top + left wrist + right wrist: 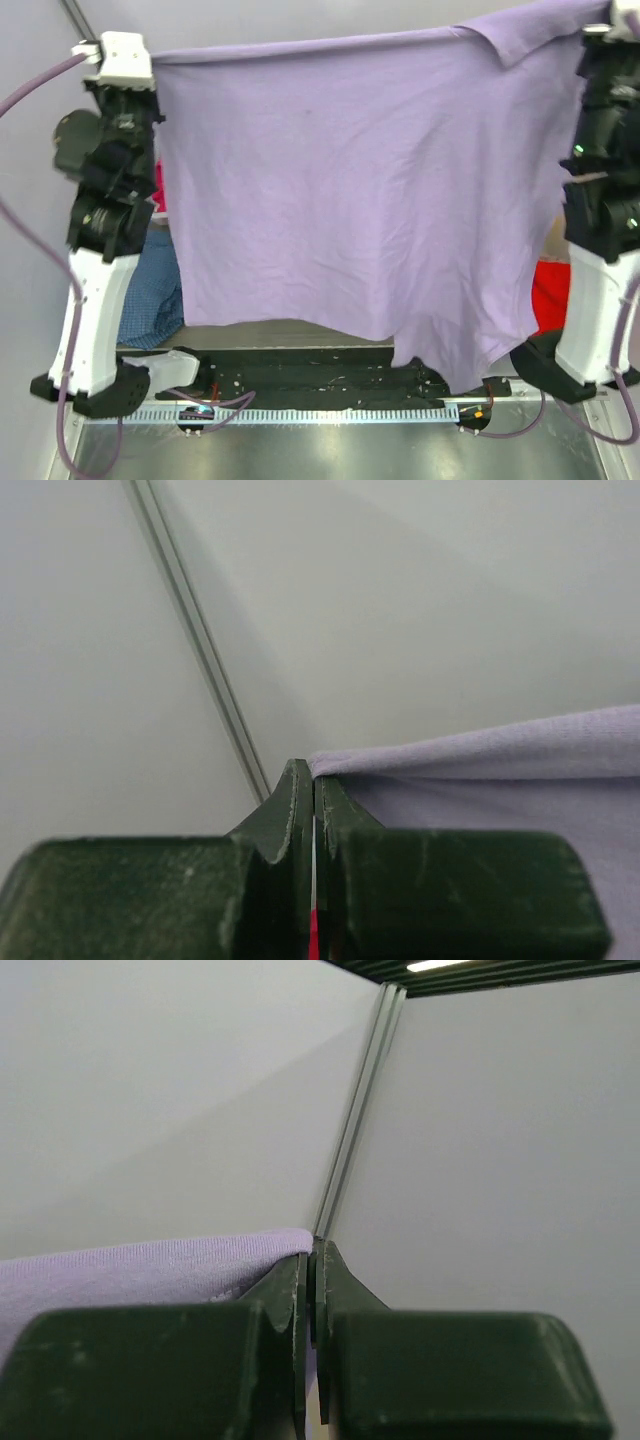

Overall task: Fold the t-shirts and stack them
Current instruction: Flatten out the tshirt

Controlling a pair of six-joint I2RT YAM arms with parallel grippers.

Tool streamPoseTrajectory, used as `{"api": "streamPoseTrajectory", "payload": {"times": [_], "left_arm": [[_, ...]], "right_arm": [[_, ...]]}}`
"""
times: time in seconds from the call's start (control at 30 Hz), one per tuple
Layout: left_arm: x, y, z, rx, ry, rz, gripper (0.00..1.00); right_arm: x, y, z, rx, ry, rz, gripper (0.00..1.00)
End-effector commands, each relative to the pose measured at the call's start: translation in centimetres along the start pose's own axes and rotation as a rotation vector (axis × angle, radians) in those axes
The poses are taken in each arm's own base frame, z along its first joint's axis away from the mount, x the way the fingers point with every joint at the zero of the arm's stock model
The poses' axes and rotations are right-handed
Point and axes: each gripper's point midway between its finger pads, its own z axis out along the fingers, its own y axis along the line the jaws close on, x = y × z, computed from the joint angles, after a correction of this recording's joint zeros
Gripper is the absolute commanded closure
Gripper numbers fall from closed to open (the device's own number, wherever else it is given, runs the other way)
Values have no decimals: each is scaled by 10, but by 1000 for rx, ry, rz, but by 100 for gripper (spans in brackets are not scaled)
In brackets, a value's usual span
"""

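Purple cloth fills most of what I see: the big lavender t-shirt (350,190) hangs high up like a curtain, spread wide, I think so it can come down flat and smooth for folding. Behind it, low down, the blue checked t-shirt (155,300) peeks out on the left and the red t-shirt (548,295) on the right, not folded yet. My left gripper (314,780) pinches one top corner tight, and my right gripper (312,1258) pinches the other, so the top edge is stretched straight
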Motion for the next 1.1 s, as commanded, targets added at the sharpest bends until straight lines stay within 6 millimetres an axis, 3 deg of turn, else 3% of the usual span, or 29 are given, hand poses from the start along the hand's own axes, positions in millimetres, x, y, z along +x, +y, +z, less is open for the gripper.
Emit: {"api": "streamPoseTrajectory", "payload": {"times": [0.0,0.1,0.13,0.2,0.23,0.27,0.3,0.33,0.37,0.4,0.6,0.73,0.87,0.9,0.93,0.97,1.0,1.03,1.07], "left_arm": [[22,9,35,-149,46,81,100],[41,-5,68,-164,78,109,100],[51,-14,86,-166,91,116,100],[60,-13,103,-191,104,122,100],[47,-6,109,-216,75,94,100],[65,-10,125,-225,103,104,100],[65,-8,130,-235,105,99,100],[46,2,132,-261,63,60,100],[56,0,141,-267,72,62,100],[48,1,143,-268,45,48,100],[24,7,143,-277,-40,4,100],[27,5,138,-263,-25,-8,100],[57,-8,132,-217,35,14,100],[64,-11,130,-206,44,12,100],[89,-20,125,-178,97,33,100],[101,-26,122,-151,119,44,100],[139,-41,117,-114,187,69,100],[156,-48,112,-90,215,81,100],[161,-47,102,-79,222,81,100]], "right_arm": [[34,12,28,86,70,-74,99],[58,35,47,77,99,-117,99],[62,39,51,76,100,-124,99],[61,42,60,97,81,-118,99],[74,54,71,91,96,-134,99],[78,57,77,98,102,-141,99],[65,48,79,129,73,-126,99],[75,58,89,126,81,-136,99],[73,56,92,138,71,-133,99],[62,49,92,157,42,-118,99],[51,51,95,170,-45,-57,99],[50,52,93,169,-60,-26,99],[63,57,87,153,-29,-39,99],[84,70,87,121,13,-60,99],[81,66,79,117,15,-47,99],[90,69,73,97,41,-51,99],[127,91,67,39,118,-83,99],[126,90,54,1,124,-74,99],[147,101,44,-35,180,-72,99]]}}
